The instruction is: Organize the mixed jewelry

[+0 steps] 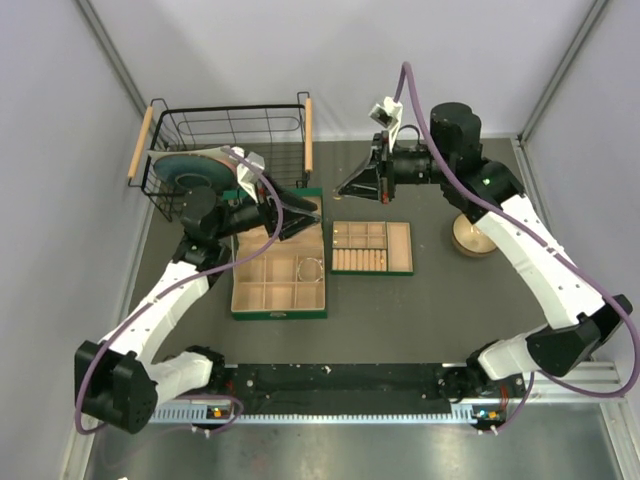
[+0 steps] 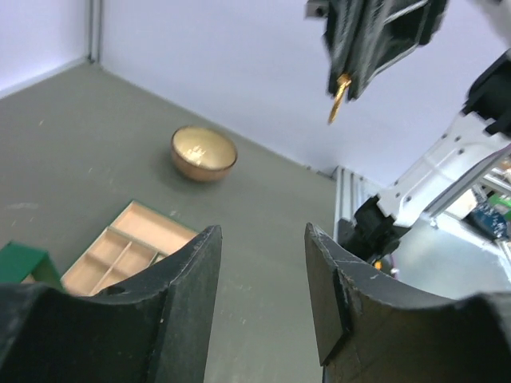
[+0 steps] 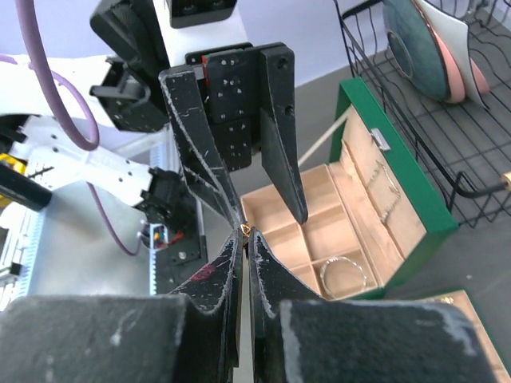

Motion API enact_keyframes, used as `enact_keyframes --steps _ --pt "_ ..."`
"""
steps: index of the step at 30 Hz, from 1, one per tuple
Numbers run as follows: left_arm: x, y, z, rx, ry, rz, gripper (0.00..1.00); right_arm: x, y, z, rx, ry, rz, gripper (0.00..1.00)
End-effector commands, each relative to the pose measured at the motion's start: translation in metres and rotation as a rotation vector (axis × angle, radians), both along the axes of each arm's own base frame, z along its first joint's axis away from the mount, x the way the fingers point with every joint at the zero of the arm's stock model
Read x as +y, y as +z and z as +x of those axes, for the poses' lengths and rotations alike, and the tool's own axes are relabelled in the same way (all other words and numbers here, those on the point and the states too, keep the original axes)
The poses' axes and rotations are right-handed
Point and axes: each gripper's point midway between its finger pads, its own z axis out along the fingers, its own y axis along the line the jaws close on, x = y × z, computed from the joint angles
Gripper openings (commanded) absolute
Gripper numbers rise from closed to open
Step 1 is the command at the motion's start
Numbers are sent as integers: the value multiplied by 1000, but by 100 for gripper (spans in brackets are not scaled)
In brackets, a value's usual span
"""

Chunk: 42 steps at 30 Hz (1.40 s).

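Note:
A tiny gold-orange ring (image 3: 245,230) is pinched at the tips of my right gripper (image 3: 246,237), which is shut on it. In the left wrist view the ring (image 2: 338,97) hangs from the right gripper (image 2: 343,84), above and ahead of the left one. My left gripper (image 2: 262,239) is open and empty. It faces the right gripper (image 1: 341,190) tip to tip above the far edge of the green box (image 1: 240,312), with the ring off to one side of its fingers. A silver bracelet (image 3: 343,274) lies in a beige compartment, and a thin chain (image 3: 388,185) lies along the lid side.
A separate beige compartment tray (image 1: 372,248) lies right of the box. The round tan bowl (image 1: 472,238) stands at the far right. A black wire basket (image 1: 226,128) holding plates stands at the back left, close behind the box.

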Motion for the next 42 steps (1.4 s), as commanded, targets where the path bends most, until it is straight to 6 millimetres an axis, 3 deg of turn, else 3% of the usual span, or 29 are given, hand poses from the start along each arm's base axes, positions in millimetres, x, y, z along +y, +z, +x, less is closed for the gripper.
enact_keyframes --steps 1,7,17,34,42 --pt "-8 63 -19 -116 -72 -171 53 9 32 -3 11 44 119 0" --pt "-16 71 -26 -119 -121 -207 60 8 29 -3 18 36 117 0" --pt "-21 85 -23 -131 -135 -228 58 8 21 -8 34 38 108 0" --pt "-27 81 -13 -115 -119 -209 36 8 22 -11 35 41 109 0" --pt "-27 78 -11 -102 -112 -197 20 7 22 -11 29 42 109 0"
